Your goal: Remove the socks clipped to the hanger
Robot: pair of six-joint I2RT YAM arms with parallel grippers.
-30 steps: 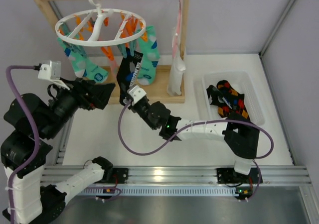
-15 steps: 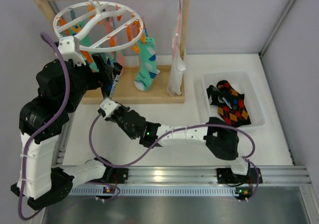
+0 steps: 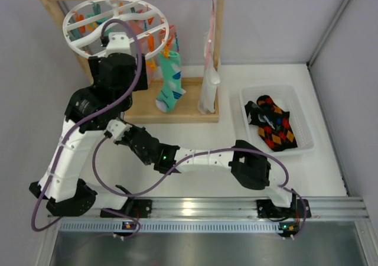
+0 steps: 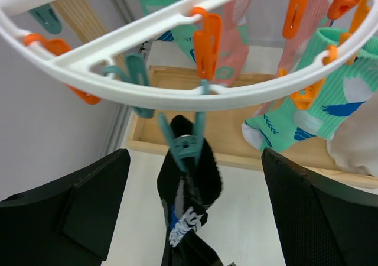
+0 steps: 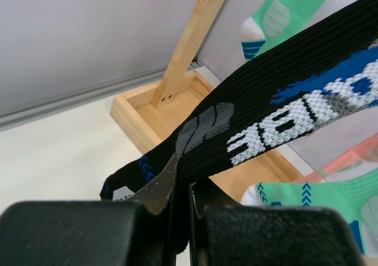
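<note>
The white hanger (image 3: 155, 10) hangs from the wooden rail, with orange and teal clips. In the left wrist view its ring (image 4: 147, 94) crosses overhead and a teal clip (image 4: 184, 143) holds a black sock (image 4: 190, 180) with blue and white marks. My left gripper (image 4: 194, 162) is open, its fingers (image 4: 65, 213) wide on either side of that sock, just under the ring (image 3: 121, 71). My right gripper (image 5: 184, 219) is shut on the black sock's lower part (image 5: 266, 112) and sits low beside the left arm (image 3: 121, 133). Mint socks (image 3: 169, 83) and pink socks (image 4: 236, 41) hang clipped.
A wooden rack frame (image 3: 217, 47) stands on a wooden base (image 3: 189, 103). A long pale cloth (image 3: 208, 88) hangs at its right post. A clear tray (image 3: 295, 97) at the right holds dark patterned socks (image 3: 273, 124). Grey walls stand behind and at the right.
My left gripper has lowered and moved toward the rack, to just under the hanger ring. My right gripper has moved left with the black sock. The hanger has swung and tilted.
</note>
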